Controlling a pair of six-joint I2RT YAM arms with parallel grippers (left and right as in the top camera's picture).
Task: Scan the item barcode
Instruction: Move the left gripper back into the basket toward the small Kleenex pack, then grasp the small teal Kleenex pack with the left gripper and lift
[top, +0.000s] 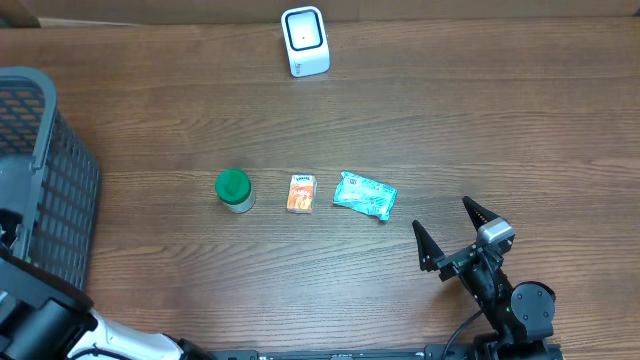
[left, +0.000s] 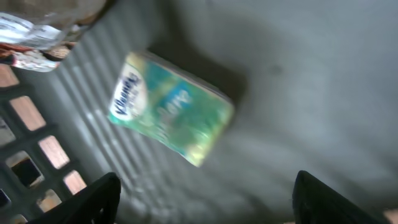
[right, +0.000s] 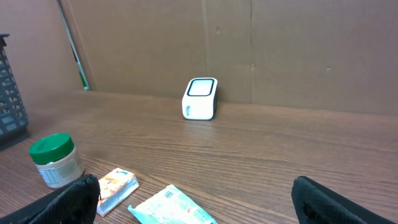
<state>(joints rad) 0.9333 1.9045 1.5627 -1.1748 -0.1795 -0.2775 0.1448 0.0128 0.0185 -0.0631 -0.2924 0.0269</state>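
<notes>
**Both tools open, nothing held**

I see the left tool (left: 208, 199) spread wide inside the basket (top: 50, 170), empty. The blurred tissue pack (left: 169, 107) lies on the basket floor beyond its tips. The right tool (top: 442, 215) gapes empty over the surface (top: 450, 120).

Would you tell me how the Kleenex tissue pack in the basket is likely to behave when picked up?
The Kleenex tissue pack looks soft, so it will probably squash under a grip. Its shiny film wrapper may be slippery. It is a flat-sided block lying on the basket floor, so rolling seems unlikely.
</notes>
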